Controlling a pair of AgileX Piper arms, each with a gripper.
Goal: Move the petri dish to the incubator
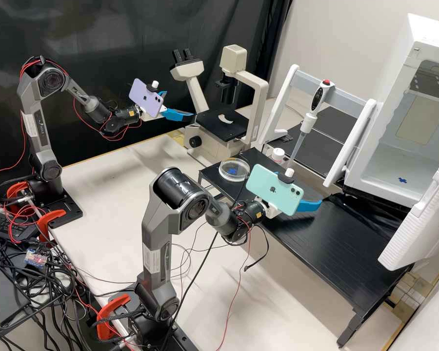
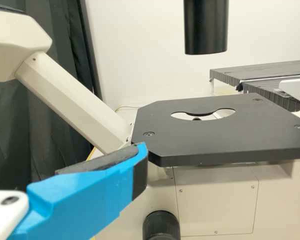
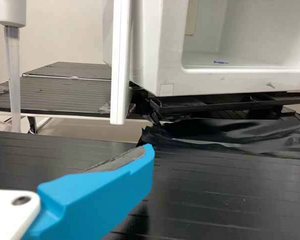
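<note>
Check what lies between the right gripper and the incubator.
The ribbed black platform and, nearer the incubator, crumpled black plastic sheeting. The right wrist view shows this stretch, and the high view agrees.

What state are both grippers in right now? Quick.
Left gripper: open, empty, near the microscope.
Right gripper: open, empty, over the black shelf.

I'm in laboratory, by look of equipment: in high view I see microscope (image 1: 214,122) at upper centre, pipette (image 1: 318,99) in upper right, petri dish (image 1: 233,170) near middle, open white incubator (image 1: 385,161) at right.
</note>
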